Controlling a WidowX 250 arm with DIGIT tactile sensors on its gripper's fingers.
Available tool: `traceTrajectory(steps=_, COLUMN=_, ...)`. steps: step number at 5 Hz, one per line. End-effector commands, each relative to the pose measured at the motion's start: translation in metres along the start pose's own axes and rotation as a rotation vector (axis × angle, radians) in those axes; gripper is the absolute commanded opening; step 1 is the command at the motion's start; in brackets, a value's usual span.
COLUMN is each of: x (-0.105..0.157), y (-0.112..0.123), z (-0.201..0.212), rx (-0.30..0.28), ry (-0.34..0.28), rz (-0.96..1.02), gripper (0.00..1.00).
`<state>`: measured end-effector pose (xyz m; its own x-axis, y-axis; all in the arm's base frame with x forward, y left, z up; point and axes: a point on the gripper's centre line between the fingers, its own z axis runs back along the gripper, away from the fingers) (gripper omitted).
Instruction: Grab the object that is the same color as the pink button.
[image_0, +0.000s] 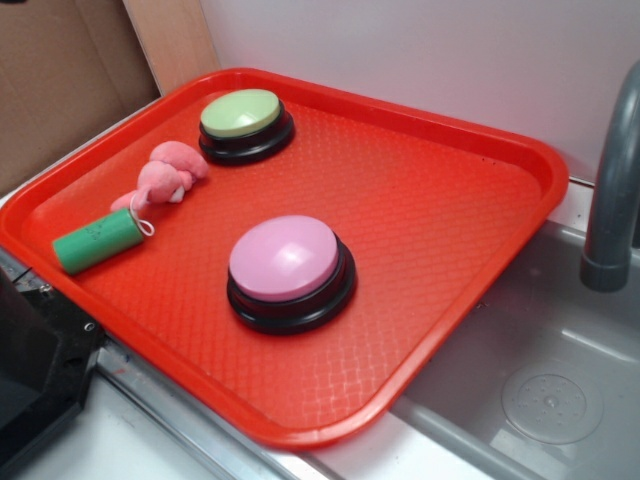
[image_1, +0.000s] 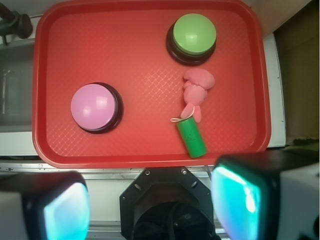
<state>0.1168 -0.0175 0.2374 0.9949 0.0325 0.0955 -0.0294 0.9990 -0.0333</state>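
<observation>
The pink plush toy (image_0: 168, 178) (image_1: 195, 90), lumpy with a thin white string loop, lies on the red tray (image_0: 430, 190) (image_1: 100, 45) between the green-topped button and a green cylinder. The pink button (image_0: 286, 262) (image_1: 95, 106) sits on its black base nearer the tray's middle. My gripper (image_1: 150, 207) is open and empty, high above the tray's near edge; its two teal pads (image_1: 235, 200) frame the bottom of the wrist view. The gripper does not appear in the exterior view.
A green-topped button (image_0: 243, 117) (image_1: 194, 35) stands at the tray's far corner. A green cylinder (image_0: 98, 241) (image_1: 192, 137) lies against the plush's string. A steel sink (image_0: 540, 370) with a grey faucet (image_0: 612, 190) borders the tray. The robot's black base (image_1: 167, 200) is below me.
</observation>
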Motion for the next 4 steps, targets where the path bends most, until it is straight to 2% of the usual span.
traceTrajectory(steps=1, x=0.000, y=0.000, z=0.000, rx=0.000, ry=0.000, rz=0.000, gripper=1.00)
traceTrajectory(steps=2, x=0.017, y=0.021, z=-0.016, rx=-0.003, ry=-0.004, rz=0.119, gripper=1.00)
traceTrajectory(steps=4, x=0.046, y=0.072, z=-0.087, rx=0.046, ry=-0.115, rz=0.388, gripper=1.00)
